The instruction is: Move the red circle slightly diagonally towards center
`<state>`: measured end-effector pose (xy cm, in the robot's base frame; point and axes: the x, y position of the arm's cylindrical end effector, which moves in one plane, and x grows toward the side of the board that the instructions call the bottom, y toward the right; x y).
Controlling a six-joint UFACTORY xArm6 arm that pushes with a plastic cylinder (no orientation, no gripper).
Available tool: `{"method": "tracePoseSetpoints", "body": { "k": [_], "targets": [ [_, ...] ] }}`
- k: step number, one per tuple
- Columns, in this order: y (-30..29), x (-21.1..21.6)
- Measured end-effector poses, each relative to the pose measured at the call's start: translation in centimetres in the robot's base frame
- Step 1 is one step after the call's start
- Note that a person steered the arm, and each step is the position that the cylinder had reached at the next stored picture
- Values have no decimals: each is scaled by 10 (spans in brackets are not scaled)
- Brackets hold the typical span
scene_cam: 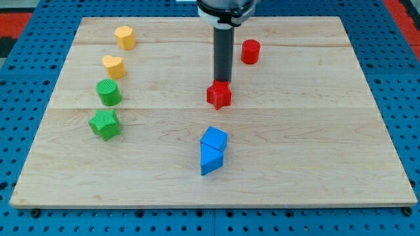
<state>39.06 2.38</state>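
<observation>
The red circle (250, 51) stands near the view's top, right of the board's middle. My tip (222, 81) is at the lower end of the dark rod, just above and touching the top edge of a red star (219, 95) at the board's centre. The tip is left of and below the red circle, a short way apart from it.
A yellow pentagon-like block (125, 37) and a yellow heart (113, 66) sit at the upper left. A green circle (109, 92) and a green star (104, 124) sit at the left. Two blue blocks (212, 150) touch each other below the centre. The wooden board (328, 131) lies on a blue pegboard.
</observation>
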Motion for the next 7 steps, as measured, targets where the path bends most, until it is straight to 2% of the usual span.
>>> {"method": "tracePoseSetpoints", "body": {
  "k": [2,3,4,5,6,7],
  "targets": [
    [9,36],
    [83,24],
    [127,-20],
    [133,-87],
    [92,-109],
    [73,-91]
  ]
}}
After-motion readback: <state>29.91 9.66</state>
